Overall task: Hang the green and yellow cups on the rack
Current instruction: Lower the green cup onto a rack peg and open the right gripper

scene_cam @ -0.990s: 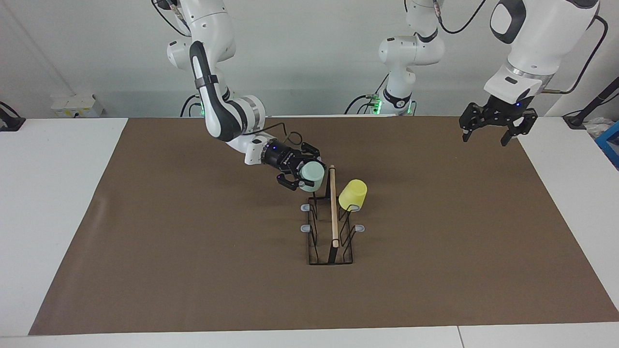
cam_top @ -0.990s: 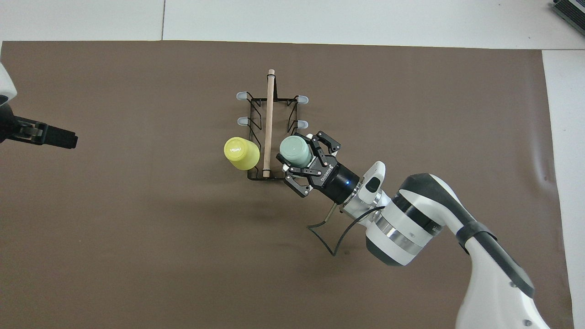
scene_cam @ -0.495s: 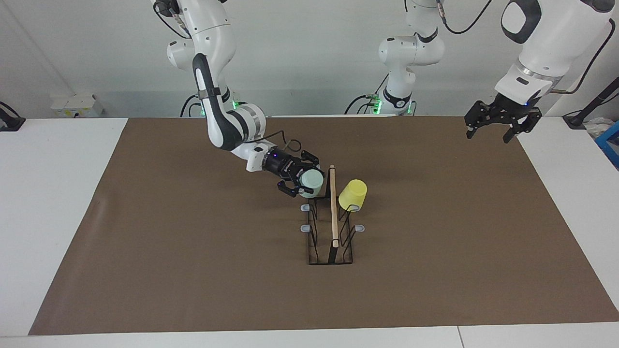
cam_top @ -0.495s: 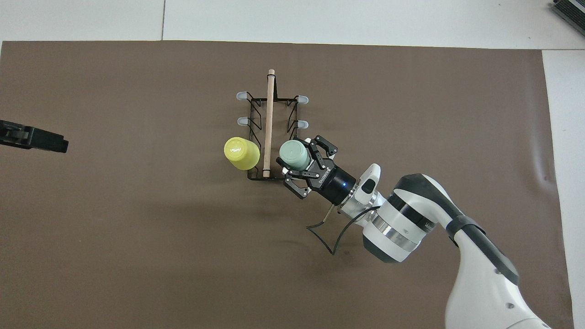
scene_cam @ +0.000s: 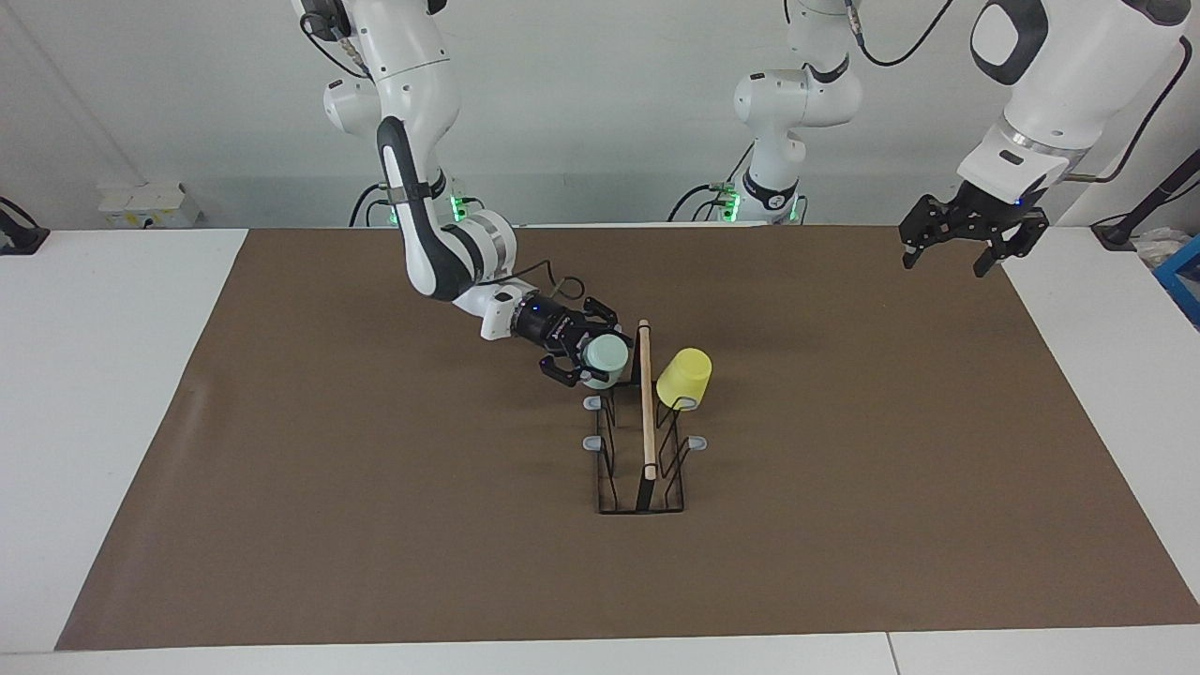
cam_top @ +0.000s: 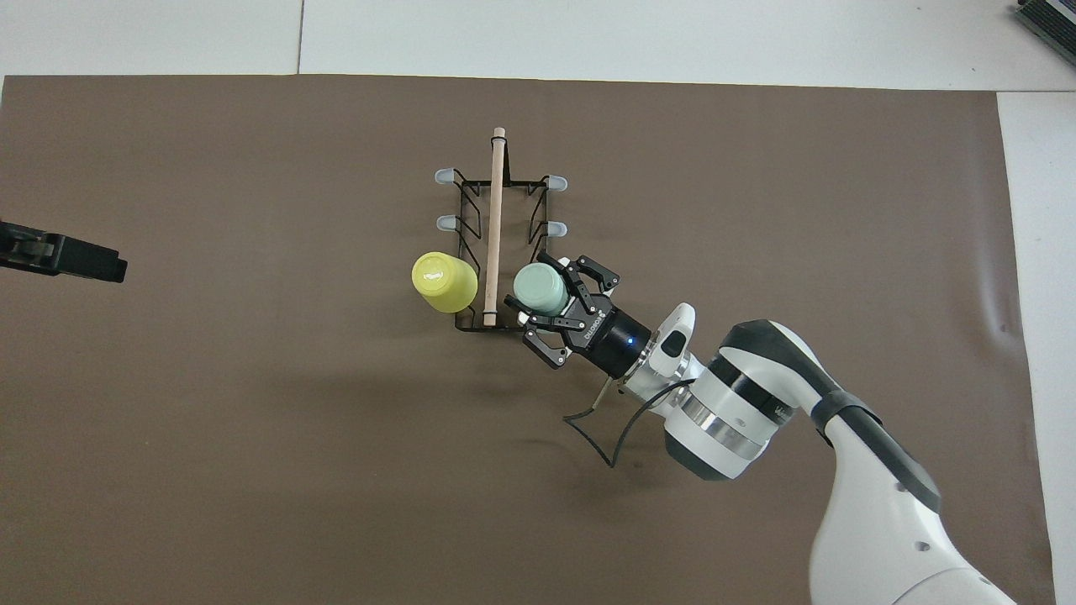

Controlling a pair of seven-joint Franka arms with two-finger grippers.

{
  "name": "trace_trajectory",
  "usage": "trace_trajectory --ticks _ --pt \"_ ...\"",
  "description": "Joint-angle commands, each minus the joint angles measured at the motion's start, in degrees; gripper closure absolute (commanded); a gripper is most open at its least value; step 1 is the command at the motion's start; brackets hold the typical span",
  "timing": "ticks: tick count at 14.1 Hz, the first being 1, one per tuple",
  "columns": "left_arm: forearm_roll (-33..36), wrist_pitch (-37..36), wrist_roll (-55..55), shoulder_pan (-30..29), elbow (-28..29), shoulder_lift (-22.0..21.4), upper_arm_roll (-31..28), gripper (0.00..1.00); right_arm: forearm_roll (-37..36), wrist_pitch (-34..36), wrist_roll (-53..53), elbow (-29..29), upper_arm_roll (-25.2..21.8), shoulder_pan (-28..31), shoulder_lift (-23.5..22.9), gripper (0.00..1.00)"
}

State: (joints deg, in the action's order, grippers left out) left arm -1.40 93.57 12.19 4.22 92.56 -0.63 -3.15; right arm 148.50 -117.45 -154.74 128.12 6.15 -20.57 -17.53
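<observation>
The black wire rack (scene_cam: 645,441) (cam_top: 496,218) with its wooden rod stands mid-mat. A yellow cup (scene_cam: 684,377) (cam_top: 444,281) hangs upside down on the prong nearest the robots on the left arm's side. The mint green cup (scene_cam: 607,354) (cam_top: 536,286) sits tilted, bottom up, at the matching prong on the right arm's side. My right gripper (scene_cam: 586,352) (cam_top: 545,292) is around it, reaching in low and slantwise. My left gripper (scene_cam: 944,262) (cam_top: 63,256) hangs open and empty over the mat's edge at its own end, where the arm waits.
A brown mat (scene_cam: 375,487) covers the white table (scene_cam: 112,375). Several grey-tipped prongs (scene_cam: 592,442) farther from the robots are bare. A third robot base (scene_cam: 773,187) stands at the robots' end. A blue box (scene_cam: 1183,277) sits off the mat at the left arm's end.
My right gripper has come down, bringing the green cup lower against the rack. My left gripper has drawn back a little toward its own end.
</observation>
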Motion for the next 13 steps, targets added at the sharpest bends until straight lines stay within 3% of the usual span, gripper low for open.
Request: trace_trajectory --ticks 1,13 --pt "-0.53 -1.02 0.03 0.0 -0.18 -0.25 -0.81 0.0 6.98 -1.29 -2.93 0.37 0.7 -0.08 -0.14 0.0" --pt "-0.53 -1.02 0.03 0.0 -0.18 -0.34 -0.81 0.0 4.61 -10.51 -2.85 0.2 0.61 0.36 -0.49 0.0"
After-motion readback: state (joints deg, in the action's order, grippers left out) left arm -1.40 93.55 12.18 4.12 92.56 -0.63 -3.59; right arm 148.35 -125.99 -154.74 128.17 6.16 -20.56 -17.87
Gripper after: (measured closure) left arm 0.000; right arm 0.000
